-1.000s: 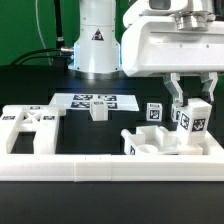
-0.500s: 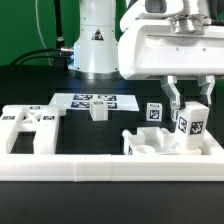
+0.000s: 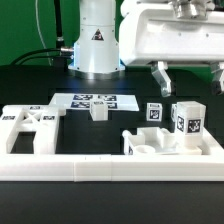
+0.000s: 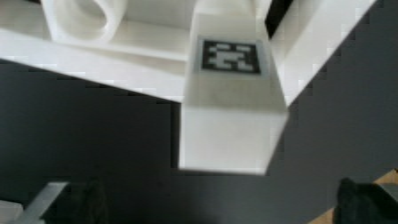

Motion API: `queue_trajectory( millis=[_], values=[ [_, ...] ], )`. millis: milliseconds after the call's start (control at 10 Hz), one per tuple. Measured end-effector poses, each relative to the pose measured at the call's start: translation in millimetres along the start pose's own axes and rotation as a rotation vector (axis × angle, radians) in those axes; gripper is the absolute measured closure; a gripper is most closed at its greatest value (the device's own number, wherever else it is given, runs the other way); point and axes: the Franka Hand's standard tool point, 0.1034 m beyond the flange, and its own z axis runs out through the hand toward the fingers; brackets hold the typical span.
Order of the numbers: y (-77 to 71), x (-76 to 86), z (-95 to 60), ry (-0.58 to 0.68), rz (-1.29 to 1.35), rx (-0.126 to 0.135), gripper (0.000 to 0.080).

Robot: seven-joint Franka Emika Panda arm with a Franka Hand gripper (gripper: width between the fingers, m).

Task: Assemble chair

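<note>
A white square leg (image 3: 187, 124) with a tag stands upright at the exterior view's right, at the front right corner of a low white chair part with round sockets (image 3: 148, 146). My gripper (image 3: 190, 78) hangs open above the leg, clear of it and holding nothing. In the wrist view the tagged leg (image 4: 237, 80) lies beyond the open gripper (image 4: 222, 205), whose dark fingertips (image 4: 80, 202) show far apart. A second tagged piece (image 3: 155, 112) stands just behind. The X-braced panel (image 3: 30, 125) lies at the left. A small white block (image 3: 98, 111) sits mid-table.
The marker board (image 3: 93, 100) lies flat in front of the robot base (image 3: 97, 45). A long white border rail (image 3: 110, 168) runs across the front of the table. Cables trail at the back left.
The gripper let go of the tagged leg, opened wide and rose straight up. The leg stays upright where it was set.
</note>
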Motion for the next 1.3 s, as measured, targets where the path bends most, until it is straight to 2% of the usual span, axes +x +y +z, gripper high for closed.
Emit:
queue_trajectory(
  millis=[100,400,500,600,700,900,1000,1100,1200,1300],
  values=[
    [2.3,5.5,-6.9,-0.008,0.001,0.001,0.0151],
    [-0.3,1.2,-3.2,-0.037,0.001,0.009,0.0150],
    [1.3,0.1,-1.1,-0.033,0.002,0.006,0.0150],
    [3.3,-10.0,7.5,-0.070,0.011,0.008,0.0150],
    [2.3,-14.1,11.5,-0.163,0.023,0.028,0.0150],
    [0.2,-11.5,18.9,-0.249,0.019,0.050,0.0150],
    [-2.7,-9.2,17.1,-0.290,0.016,0.064,0.0150],
    [-6.2,-15.5,15.2,-0.374,0.024,0.082,0.0150],
    [-8.1,-15.0,14.1,-0.437,0.026,0.097,0.0150],
    [-4.8,-9.3,17.8,-0.401,0.027,0.088,0.0150]
  ],
)
